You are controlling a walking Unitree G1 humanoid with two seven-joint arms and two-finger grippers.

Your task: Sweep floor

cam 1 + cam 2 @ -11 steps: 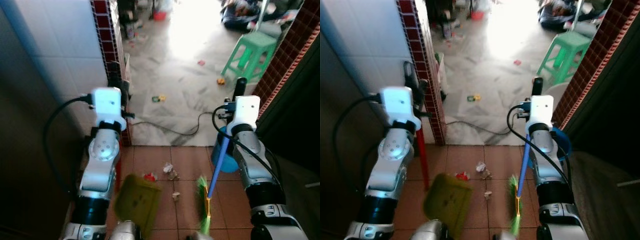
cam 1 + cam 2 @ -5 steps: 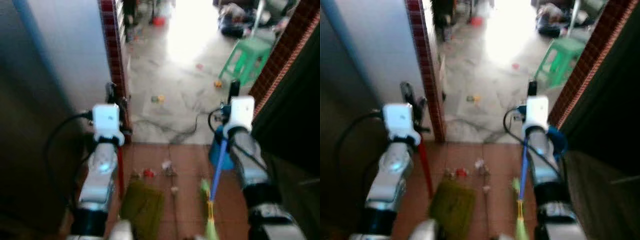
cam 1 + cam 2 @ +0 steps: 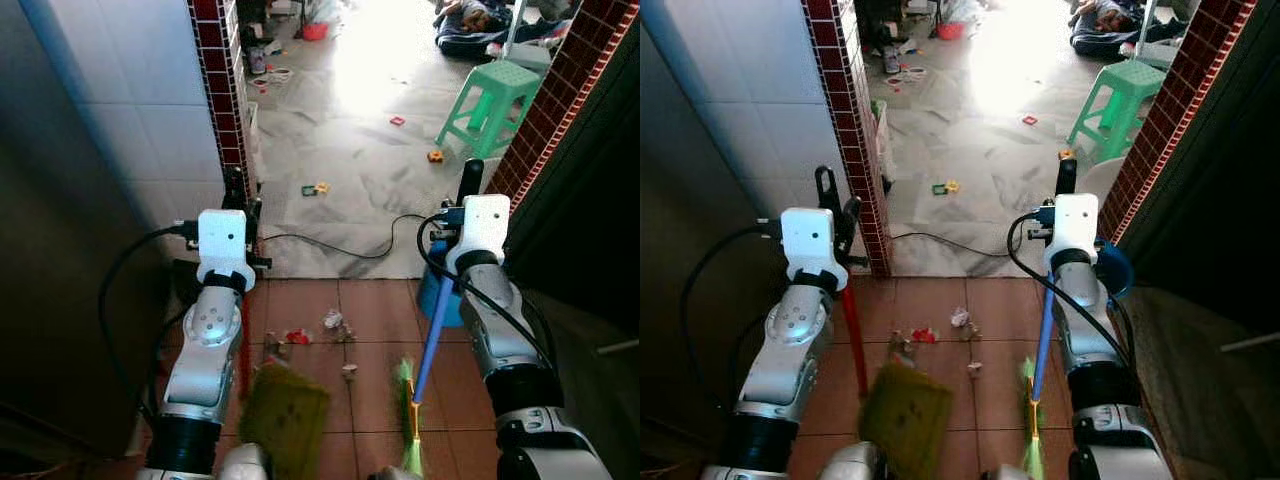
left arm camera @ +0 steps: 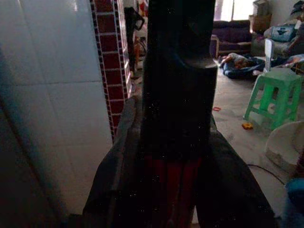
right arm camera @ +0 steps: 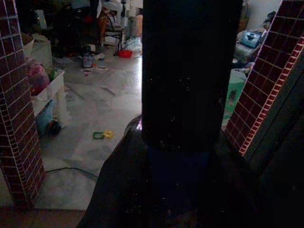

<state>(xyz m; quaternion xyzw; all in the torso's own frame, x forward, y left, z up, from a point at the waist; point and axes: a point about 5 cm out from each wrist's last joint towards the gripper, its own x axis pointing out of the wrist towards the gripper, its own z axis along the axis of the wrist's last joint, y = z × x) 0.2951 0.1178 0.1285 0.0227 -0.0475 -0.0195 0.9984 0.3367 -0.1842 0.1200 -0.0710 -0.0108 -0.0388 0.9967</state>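
Left gripper raised by the red-brick pillar, jaws clamped on the red handle of the yellow-green dustpan (pan blurred, sits low on the terracotta tile floor). Right gripper up near the right brick wall, jaws clamped on the blue broom handle; green broom bristles down on the tiles, just right of the dustpan. Small litter pile (white scrap, red bit, crumbs) lies on the tiles ahead of pan and broom, between the two arms. Black cable runs across the grey marble floor beyond. Green plastic stool far right, blue bucket beside the right arm.
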